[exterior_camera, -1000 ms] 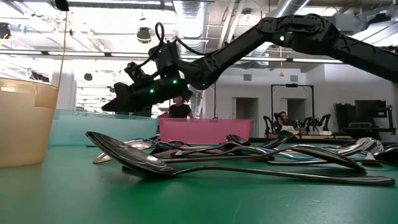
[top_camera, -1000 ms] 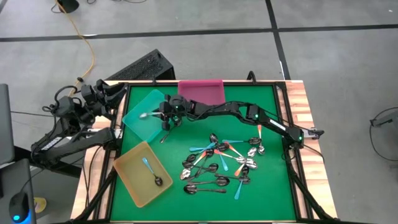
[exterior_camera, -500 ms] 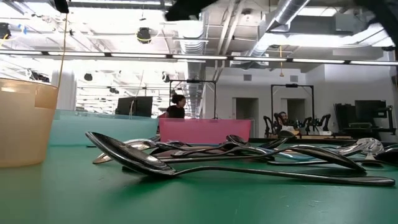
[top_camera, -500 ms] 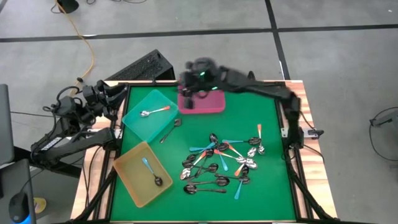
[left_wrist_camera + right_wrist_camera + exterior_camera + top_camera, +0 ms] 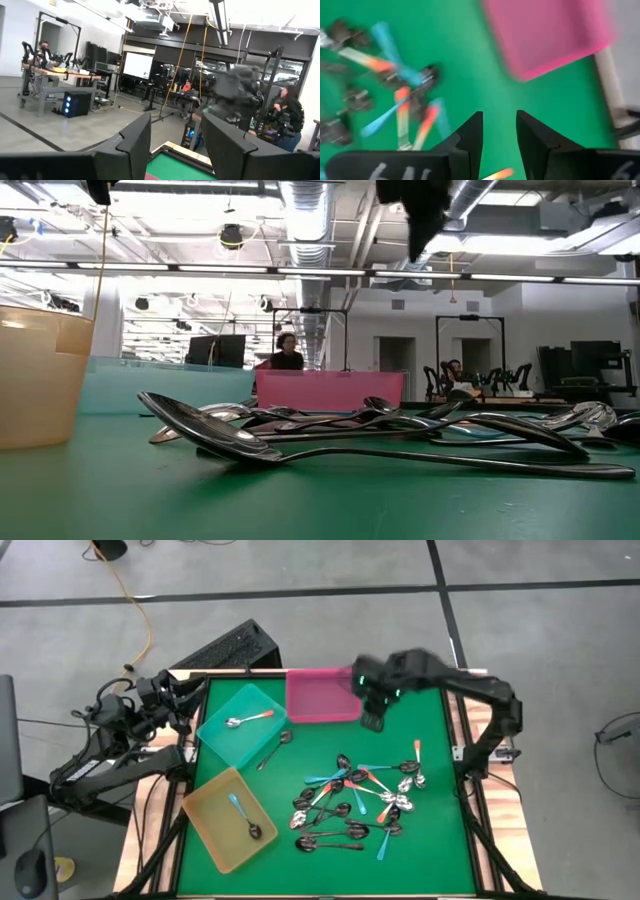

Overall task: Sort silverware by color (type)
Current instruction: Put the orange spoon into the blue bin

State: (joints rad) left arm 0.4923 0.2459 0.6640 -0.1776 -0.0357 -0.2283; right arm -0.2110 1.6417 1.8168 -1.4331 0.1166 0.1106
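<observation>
Open mat: bare green between the pink tray (image 5: 323, 696) and the spoon pile (image 5: 355, 805), and along the table's near edge.
Pile: spoons tangled and overlapping, little room between them.
Left side: teal tray (image 5: 240, 723) and yellow tray (image 5: 229, 817), with a dark spoon (image 5: 274, 749) just beside the teal one.
Overhead: right gripper (image 5: 373, 722) hangs by the pink tray's corner, fingers apart, nothing between them.
Left arm (image 5: 125, 730): off the table's left edge.

Grey floor (image 5: 560, 690) (exposed ceiling ducts (image 5: 310, 210))

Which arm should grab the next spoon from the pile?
Right. Its tool hangs open and empty over the mat just beyond the spoon pile, while the left tool sits part open off the table's left edge.
</observation>
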